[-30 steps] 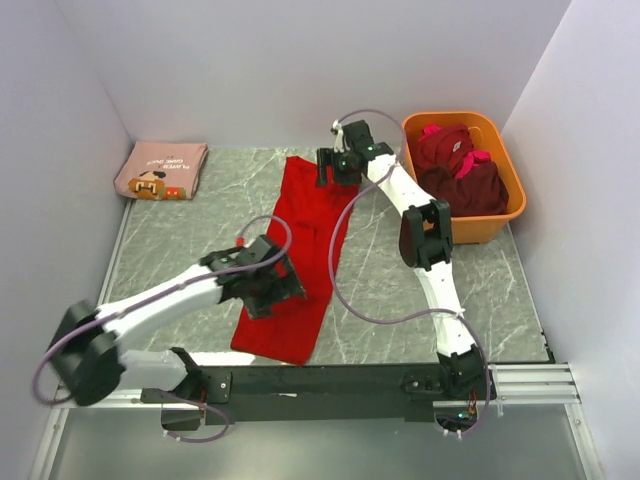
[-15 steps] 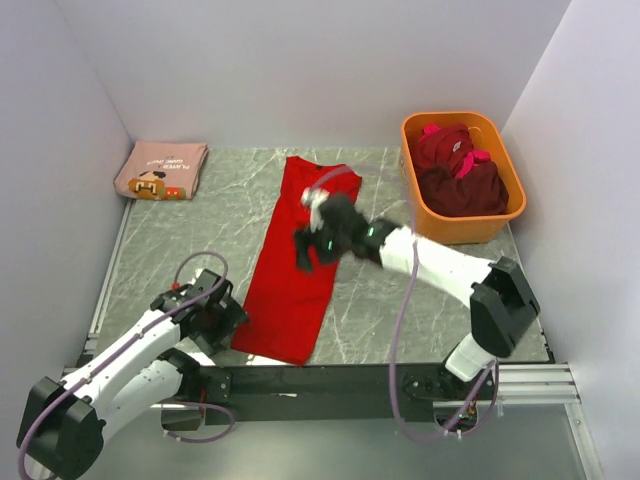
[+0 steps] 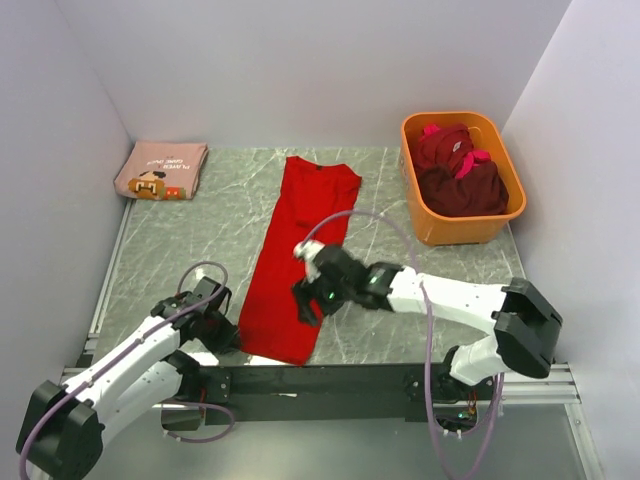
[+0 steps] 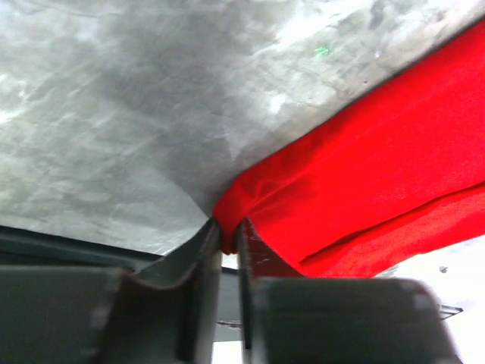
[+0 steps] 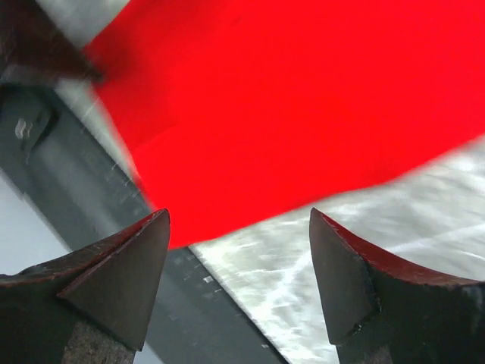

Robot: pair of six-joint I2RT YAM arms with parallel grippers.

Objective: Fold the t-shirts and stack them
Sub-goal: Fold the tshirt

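Observation:
A bright red t-shirt (image 3: 298,255) lies as a long narrow strip down the middle of the table. My left gripper (image 3: 228,326) is at its near left corner; in the left wrist view the gripper (image 4: 227,229) is shut on that corner of red cloth (image 4: 364,167). My right gripper (image 3: 308,300) hovers open over the shirt's near right edge, with the red cloth (image 5: 288,106) ahead of its fingers (image 5: 129,273) and nothing between them. A folded dusty-pink t-shirt (image 3: 161,170) lies at the far left corner. Dark maroon t-shirts (image 3: 460,175) are heaped in the tub.
The orange tub (image 3: 440,228) stands at the far right against the wall. Grey marble table (image 3: 190,235) shows on both sides of the red strip. A dark rail (image 5: 91,189) runs along the table's near edge, close under both grippers. Walls close in the left, back and right.
The left gripper has closed on the red shirt's near left corner. The right arm has swung from the shirt's far end down to its near right edge, still open.

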